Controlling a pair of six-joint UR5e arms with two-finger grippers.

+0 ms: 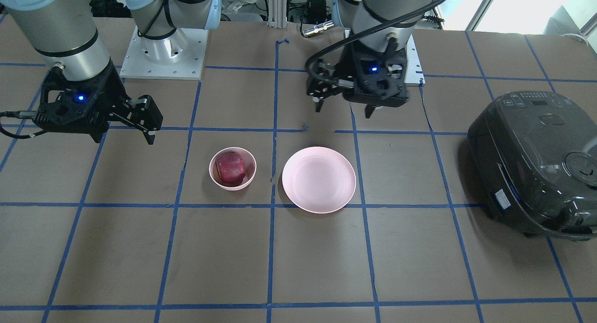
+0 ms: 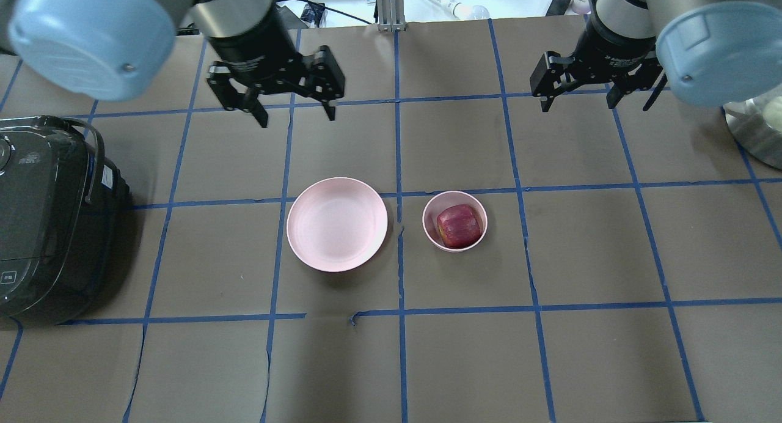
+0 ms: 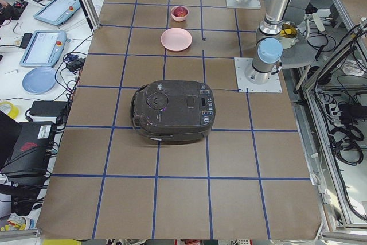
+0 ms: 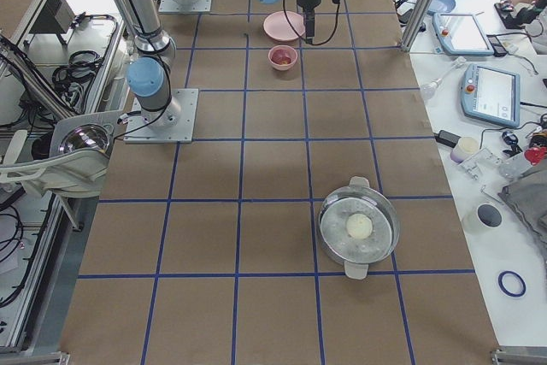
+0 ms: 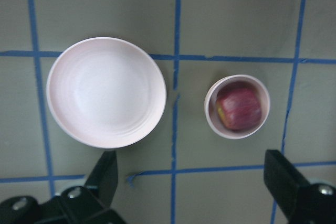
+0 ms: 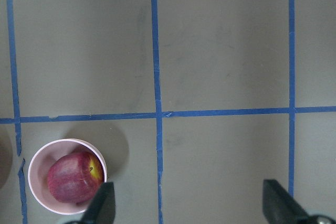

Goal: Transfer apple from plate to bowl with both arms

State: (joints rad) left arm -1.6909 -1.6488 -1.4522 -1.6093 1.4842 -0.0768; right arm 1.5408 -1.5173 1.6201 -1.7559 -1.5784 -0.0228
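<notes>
The dark red apple lies inside the small pink bowl. The wide pink plate stands empty beside it, a small gap between them. My left gripper is open and empty, held above the table. My right gripper is open and empty, beyond and to the right of the bowl. The left wrist view shows the plate, the bowl and the apple below the open fingers. The right wrist view shows the apple at the lower left.
A black rice cooker stands on the table's left end. A metal pot with a white ball in it stands toward the right end. The arm bases are bolted on at the robot's edge. Blue tape lines grid the brown table.
</notes>
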